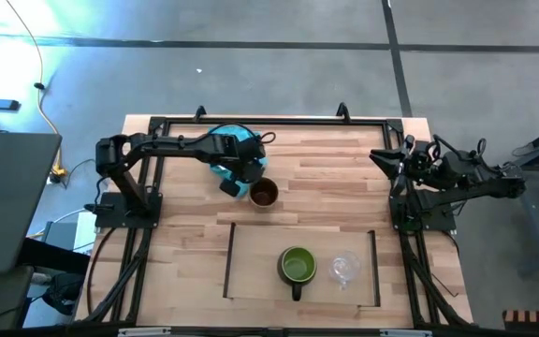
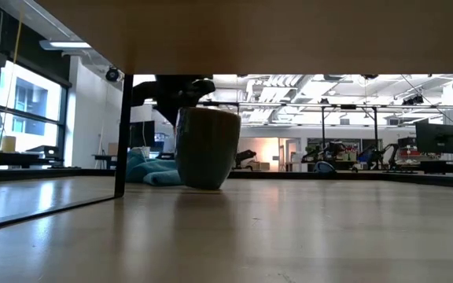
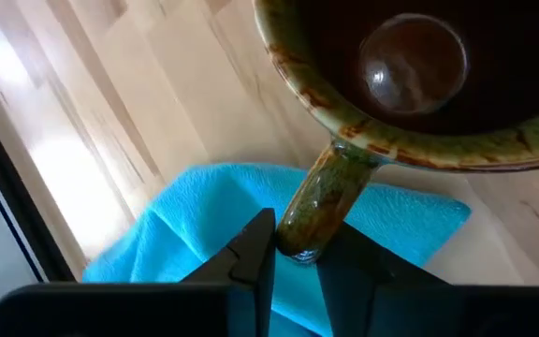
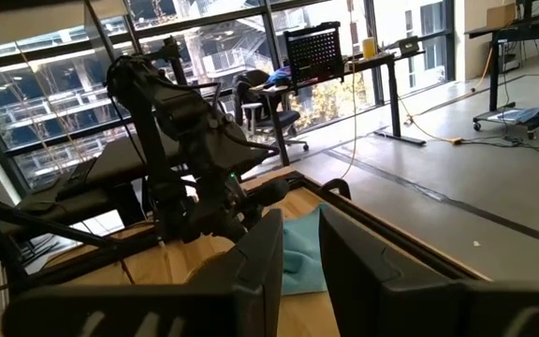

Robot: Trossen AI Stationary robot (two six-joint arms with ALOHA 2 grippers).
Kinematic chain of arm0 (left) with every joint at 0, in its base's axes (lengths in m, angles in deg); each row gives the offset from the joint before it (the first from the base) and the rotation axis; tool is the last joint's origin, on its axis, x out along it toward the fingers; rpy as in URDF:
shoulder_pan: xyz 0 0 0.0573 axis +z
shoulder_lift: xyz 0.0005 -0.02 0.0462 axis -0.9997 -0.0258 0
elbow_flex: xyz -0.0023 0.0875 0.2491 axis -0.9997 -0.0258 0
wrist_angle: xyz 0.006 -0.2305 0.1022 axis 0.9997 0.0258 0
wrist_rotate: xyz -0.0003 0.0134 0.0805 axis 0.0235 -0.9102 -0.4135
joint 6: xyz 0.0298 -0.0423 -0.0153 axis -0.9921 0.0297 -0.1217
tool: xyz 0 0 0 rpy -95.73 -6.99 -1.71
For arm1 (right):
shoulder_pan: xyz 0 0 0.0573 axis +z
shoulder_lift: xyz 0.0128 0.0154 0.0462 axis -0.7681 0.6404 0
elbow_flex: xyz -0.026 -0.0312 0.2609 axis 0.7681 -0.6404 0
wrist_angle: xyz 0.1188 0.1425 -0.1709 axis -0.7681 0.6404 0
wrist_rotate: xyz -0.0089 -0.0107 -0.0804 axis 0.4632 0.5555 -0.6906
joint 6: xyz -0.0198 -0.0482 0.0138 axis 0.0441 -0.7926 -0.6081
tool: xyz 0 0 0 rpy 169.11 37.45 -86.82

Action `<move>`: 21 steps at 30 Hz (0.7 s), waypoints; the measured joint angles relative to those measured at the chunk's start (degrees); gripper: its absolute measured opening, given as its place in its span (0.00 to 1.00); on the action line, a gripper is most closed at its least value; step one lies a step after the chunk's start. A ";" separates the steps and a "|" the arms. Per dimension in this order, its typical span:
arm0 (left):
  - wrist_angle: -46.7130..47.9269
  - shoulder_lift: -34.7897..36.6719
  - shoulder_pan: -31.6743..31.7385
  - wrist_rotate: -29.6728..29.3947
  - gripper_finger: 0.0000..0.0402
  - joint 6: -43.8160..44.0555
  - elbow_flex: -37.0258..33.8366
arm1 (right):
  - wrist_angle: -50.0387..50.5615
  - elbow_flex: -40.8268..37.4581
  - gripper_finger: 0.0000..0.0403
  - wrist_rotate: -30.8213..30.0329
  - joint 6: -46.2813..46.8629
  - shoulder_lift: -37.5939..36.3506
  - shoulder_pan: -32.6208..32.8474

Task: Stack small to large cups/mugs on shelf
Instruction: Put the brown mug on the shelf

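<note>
From where I stand, the left gripper (image 1: 241,180) is reached out over the far half of the table (image 1: 185,225), its fingers (image 3: 251,257) pinched shut on the handle of the brown mug (image 1: 264,193). In the left wrist view the glazed, speckled handle runs straight down between the two dark fingers, and the brown mug's (image 3: 410,75) dark inside faces the camera. The mug stands upright on the tabletop, just beyond the far edge of the shelf (image 1: 251,262) and apart from it. From table height the brown mug (image 2: 208,147) sits with its base on the wood, the dark arm behind it.

A turquoise cloth (image 1: 227,150) lies bunched under and behind the left gripper, farther from the shelf than the mug is; the turquoise cloth (image 3: 185,225) shows right beneath the handle in the wrist picture.

On the shelf, the green mug (image 1: 298,266) stands upright near the middle, its handle turned toward the near edge. The small clear glass cup (image 1: 345,269) stands just beside it, toward the shelf's right rail, the two close together but not stacked.

The right gripper (image 1: 393,157) hangs folded back by its own base at the table's right edge, well apart from the shelf; its fingers (image 4: 260,253) stand slightly parted with nothing between them.
</note>
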 joint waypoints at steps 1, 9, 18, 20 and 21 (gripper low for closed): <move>0.37 0.14 0.00 0.01 0.16 0.61 0.00 | 0.04 0.00 0.16 -0.01 0.07 0.01 0.00; 5.14 0.23 0.00 0.82 0.14 8.20 0.00 | 0.47 0.00 0.16 -0.02 0.58 0.00 0.00; 7.15 0.23 -0.07 3.78 0.17 20.81 0.00 | 0.48 0.00 0.16 -0.02 0.60 0.00 0.00; 7.44 0.23 -0.40 4.02 0.18 23.25 0.00 | 0.47 0.00 0.16 -0.02 0.60 0.01 0.00; 7.61 0.23 -0.74 4.41 0.18 24.30 0.00 | 0.47 0.00 0.16 -0.02 0.58 0.01 0.00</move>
